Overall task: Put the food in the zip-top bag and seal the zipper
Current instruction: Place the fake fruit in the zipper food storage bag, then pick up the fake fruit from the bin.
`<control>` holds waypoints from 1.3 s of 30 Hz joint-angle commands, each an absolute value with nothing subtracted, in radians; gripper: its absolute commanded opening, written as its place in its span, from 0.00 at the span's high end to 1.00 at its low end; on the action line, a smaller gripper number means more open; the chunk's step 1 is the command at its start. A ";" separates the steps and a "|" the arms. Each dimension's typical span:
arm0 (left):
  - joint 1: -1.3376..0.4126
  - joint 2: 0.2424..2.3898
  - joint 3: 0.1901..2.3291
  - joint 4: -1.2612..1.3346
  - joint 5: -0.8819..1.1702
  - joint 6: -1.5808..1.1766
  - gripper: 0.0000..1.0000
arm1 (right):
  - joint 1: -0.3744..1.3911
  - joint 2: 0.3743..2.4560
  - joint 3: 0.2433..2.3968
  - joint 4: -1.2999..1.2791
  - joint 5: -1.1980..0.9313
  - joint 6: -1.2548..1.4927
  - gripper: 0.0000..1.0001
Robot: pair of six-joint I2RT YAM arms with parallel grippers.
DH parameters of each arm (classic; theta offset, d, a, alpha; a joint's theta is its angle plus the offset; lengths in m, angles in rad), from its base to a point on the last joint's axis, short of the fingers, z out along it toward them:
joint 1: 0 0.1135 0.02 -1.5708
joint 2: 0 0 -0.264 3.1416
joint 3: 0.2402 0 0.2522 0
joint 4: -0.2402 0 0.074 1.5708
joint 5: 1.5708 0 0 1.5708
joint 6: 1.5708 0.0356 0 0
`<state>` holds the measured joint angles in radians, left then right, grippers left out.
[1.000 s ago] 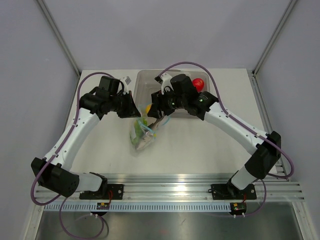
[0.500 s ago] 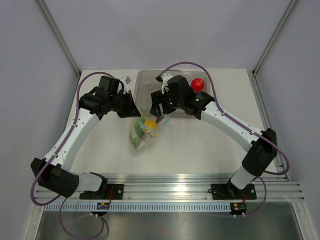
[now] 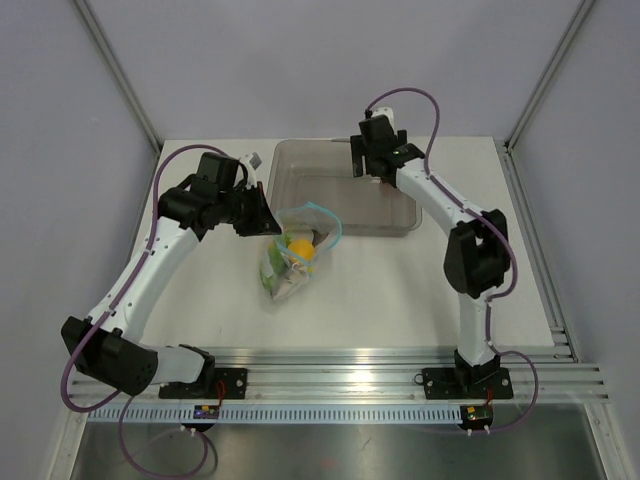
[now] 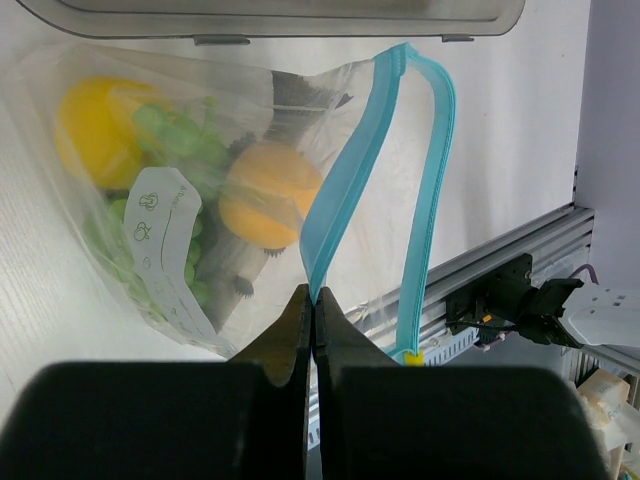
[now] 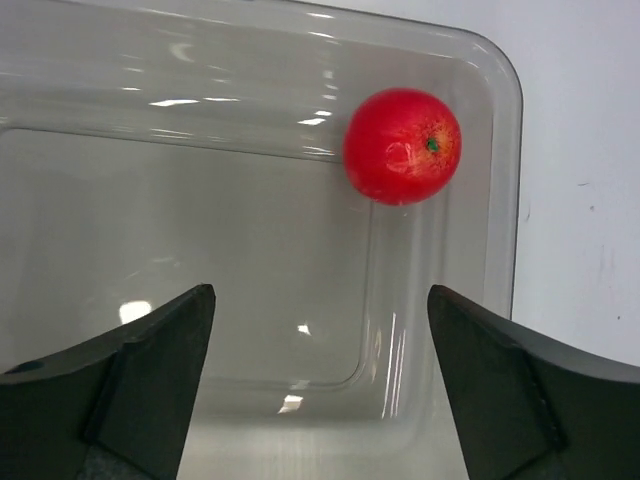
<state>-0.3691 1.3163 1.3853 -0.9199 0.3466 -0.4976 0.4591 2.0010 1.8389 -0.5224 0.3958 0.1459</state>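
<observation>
The clear zip-top bag (image 3: 288,262) lies in front of the tray and holds a yellow fruit (image 4: 95,125), an orange fruit (image 4: 268,195), green grapes (image 4: 160,205) and a grey fish (image 4: 245,265). My left gripper (image 3: 268,222) is shut on one side of the teal zipper (image 4: 345,190) at the bag's mouth (image 4: 315,297) and holds it open. The other zipper strip (image 4: 435,200) stands apart. My right gripper (image 3: 368,165) is open and empty (image 5: 320,292) above the tray, just short of the red fruit (image 5: 402,146), which my arm hides in the top view.
The rigid grey-clear tray (image 3: 330,160) stands at the back centre; the red fruit lies in its corner by the rim (image 5: 505,200). Its near edge (image 4: 270,15) is just behind the bag. Aluminium rails (image 3: 340,365) run along the table's front edge.
My right gripper has left the bag's mouth, leaving the orange fruit inside, and swung back over the tray above the red fruit. The left gripper has held still.
</observation>
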 commanded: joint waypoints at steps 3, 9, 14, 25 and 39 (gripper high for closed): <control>-0.370 1.287 1.402 -0.907 0.324 -0.483 1.00 | 0.419 2.242 2.098 -0.600 0.557 0.006 0.02; -0.370 1.286 1.396 -0.923 0.305 -0.479 1.00 | 0.402 2.416 2.264 -0.607 0.594 -0.089 0.00; -0.370 1.281 1.387 -0.931 0.296 -0.485 1.00 | 0.388 2.519 2.339 -0.600 0.626 -0.153 0.00; -0.370 1.279 1.382 -0.927 0.305 -0.497 1.00 | 0.367 2.592 2.361 -0.537 0.647 -0.212 0.00; -0.370 1.267 1.367 -0.922 0.314 -0.506 1.00 | 0.368 2.332 2.079 -0.454 0.539 -0.114 0.38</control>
